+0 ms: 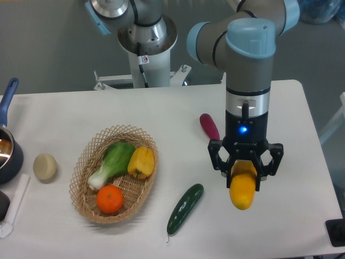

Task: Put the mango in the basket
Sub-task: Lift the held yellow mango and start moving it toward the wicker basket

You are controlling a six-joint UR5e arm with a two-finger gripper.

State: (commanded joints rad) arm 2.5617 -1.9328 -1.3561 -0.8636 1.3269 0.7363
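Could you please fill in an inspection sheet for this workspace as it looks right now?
Surface: white table, no spills seen.
Job's things: mango held at its upper end, right of the basket, not in it. The basket holds a bok choy, a yellow bell pepper and an orange.
Clutter: cucumber between basket and mango; purple-red vegetable behind the tool; pale round item and blue-handled pot at the left edge.
Grippers: tool shut on the mango.
Cables: nothing seen on the table.
Surroundings: robot base behind the table; grey floor.
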